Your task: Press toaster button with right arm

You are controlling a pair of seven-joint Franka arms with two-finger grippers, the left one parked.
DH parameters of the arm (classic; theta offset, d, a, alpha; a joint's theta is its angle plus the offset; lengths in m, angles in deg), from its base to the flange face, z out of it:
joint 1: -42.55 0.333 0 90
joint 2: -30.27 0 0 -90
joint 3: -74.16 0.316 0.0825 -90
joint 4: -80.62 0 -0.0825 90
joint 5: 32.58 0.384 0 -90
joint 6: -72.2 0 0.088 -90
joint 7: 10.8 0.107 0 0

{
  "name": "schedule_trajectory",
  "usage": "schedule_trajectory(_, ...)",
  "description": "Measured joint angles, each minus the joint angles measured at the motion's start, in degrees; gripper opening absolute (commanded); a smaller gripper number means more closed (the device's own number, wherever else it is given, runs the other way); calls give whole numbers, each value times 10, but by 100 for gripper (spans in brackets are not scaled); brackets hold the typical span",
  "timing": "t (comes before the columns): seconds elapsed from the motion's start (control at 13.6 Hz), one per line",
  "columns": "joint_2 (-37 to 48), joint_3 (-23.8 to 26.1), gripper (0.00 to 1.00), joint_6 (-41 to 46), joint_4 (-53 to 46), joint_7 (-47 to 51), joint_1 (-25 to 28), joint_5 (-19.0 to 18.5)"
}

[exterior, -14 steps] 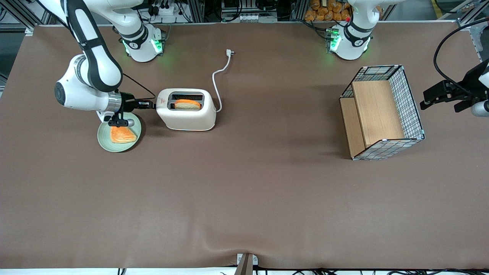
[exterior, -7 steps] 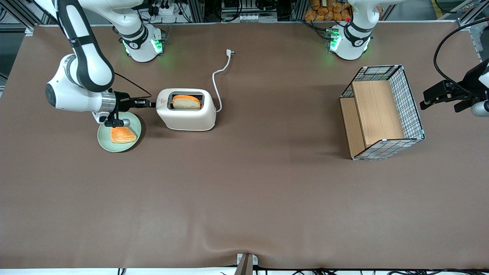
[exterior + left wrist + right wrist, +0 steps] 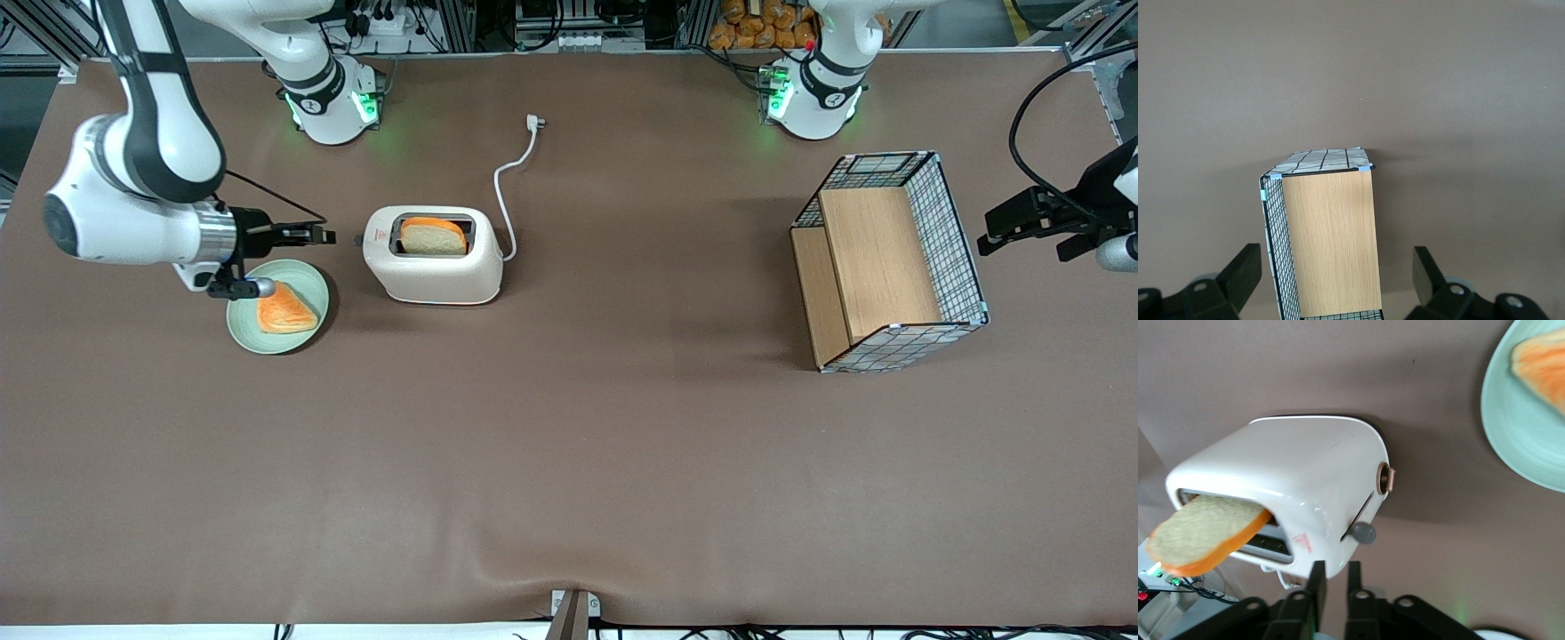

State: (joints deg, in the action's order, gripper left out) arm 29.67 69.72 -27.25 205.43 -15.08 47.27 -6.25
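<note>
On the brown tabletop (image 3: 569, 444), toward the working arm's end, a small cream-white rounded plastic toaster (image 3: 436, 258) is set upright, with a slice of bread with an orange crust (image 3: 433, 236) standing in its wide top slot. A small red mark is seen on the toaster's top beside the slot. A tiny grey lever knob, the toaster button (image 3: 1363, 533), is seen sticking out of a slit in the narrow end, with a round copper-rimmed dial (image 3: 1385, 479) beside it on that end. A thin white cord and plug (image 3: 514, 169) are trailed from the toaster's other end, farther from the front camera.

The slim black gripper (image 3: 318, 236) of the white jointed right arm (image 3: 142, 178) is held higher than the button end, near it but apart, with bare tabletop between. Its jaws are seen close together, only a narrow gap left, with nothing held between them.

Under the wrist, a pale green round plate (image 3: 244, 324) carrying an orange-crusted piece of toast (image 3: 284, 311) is placed just beside the toaster.
</note>
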Motion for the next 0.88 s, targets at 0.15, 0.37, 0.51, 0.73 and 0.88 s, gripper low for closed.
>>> schedule_trajectory(0.15,1,0,100,27,-43,24,0,-16)
schedule_trajectory(0.37,0,0,100,49,-89,33,0,-45)
schedule_trajectory(0.51,-4,0,100,67,-132,35,-2,-72)
schedule_trajectory(0.73,-15,0,100,83,-208,36,-4,-125)
schedule_trajectory(0.88,-21,2,100,86,-248,36,-4,-153)
